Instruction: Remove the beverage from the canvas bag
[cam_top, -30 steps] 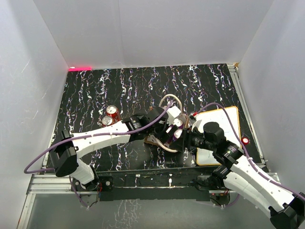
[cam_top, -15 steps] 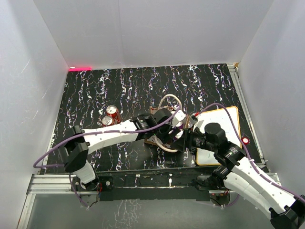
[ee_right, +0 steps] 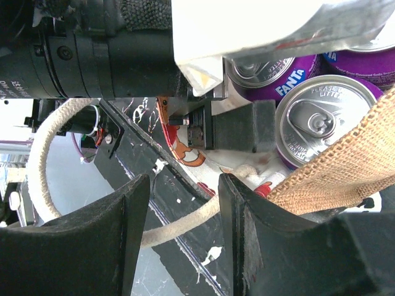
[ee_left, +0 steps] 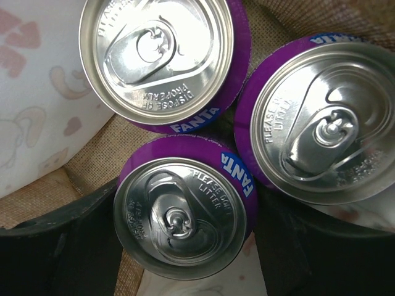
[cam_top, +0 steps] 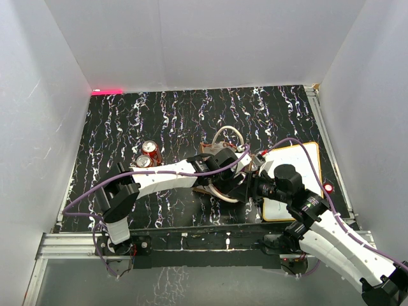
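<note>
The canvas bag (cam_top: pixel 204 187) stands mid-table, tan burlap (ee_left: pixel 92 148) with a pale printed lining. Three purple Fanta cans stand in it. My left gripper (cam_top: pixel 224 172) is down inside the bag, closed on a can. In the left wrist view its dark fingers (ee_left: pixel 62 246) flank the nearest can (ee_left: pixel 182 219), against its sides. My right gripper (cam_top: pixel 250 187) is at the bag's near right edge (ee_right: pixel 345 154), open (ee_right: pixel 184 191). The near cream rope handle (ee_right: pixel 55 135) runs loose through the gap between its jaws. Three cans show there (ee_right: pixel 321 117).
Two red cans (cam_top: pixel 148 155) stand on the black streaked table left of the bag. A white orange-rimmed board (cam_top: pixel 299 159) lies right of the bag, under my right arm. The bag's far handle (cam_top: pixel 224 131) loops upward. White walls enclose the table.
My left gripper has gone down into the bag over the cans. The right arm has barely moved.
</note>
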`<state>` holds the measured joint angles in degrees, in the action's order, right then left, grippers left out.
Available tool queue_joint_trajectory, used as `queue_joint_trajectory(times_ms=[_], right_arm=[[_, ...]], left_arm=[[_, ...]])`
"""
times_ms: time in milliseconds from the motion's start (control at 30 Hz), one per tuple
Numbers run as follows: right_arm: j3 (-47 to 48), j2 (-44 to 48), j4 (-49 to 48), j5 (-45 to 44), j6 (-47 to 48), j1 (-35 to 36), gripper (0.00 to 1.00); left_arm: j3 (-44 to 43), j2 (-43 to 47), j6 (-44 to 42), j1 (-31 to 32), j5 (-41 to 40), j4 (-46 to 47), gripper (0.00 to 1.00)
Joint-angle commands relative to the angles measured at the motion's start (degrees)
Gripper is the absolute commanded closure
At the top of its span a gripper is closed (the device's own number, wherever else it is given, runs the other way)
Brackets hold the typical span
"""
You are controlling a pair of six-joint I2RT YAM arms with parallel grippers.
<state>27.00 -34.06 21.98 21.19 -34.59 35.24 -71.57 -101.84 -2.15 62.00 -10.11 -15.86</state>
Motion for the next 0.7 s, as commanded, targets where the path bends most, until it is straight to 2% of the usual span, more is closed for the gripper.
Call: queue_joint_trajectory(times_ms=[0, 333, 667], right_arm=[[1.49, 0.13, 1.73, -2.29, 0.93, -0.04, 0.49], [1.47, -0.43, 1.48, -2.91, 0.93, -0.01, 0.48], [1.5, -0.65, 1.47, -3.26, 0.93, -0.02, 0.48]], left_arm=[[-1.56, -1.15, -0.17, 0.05, -0.23, -0.4, 0.39], [-5.59, 4.37, 0.33, 0.05, -1.73, -3.27, 0.77], [-7.92, 13.1, 1.15, 0.1, -5.25, -3.14, 0.92]])
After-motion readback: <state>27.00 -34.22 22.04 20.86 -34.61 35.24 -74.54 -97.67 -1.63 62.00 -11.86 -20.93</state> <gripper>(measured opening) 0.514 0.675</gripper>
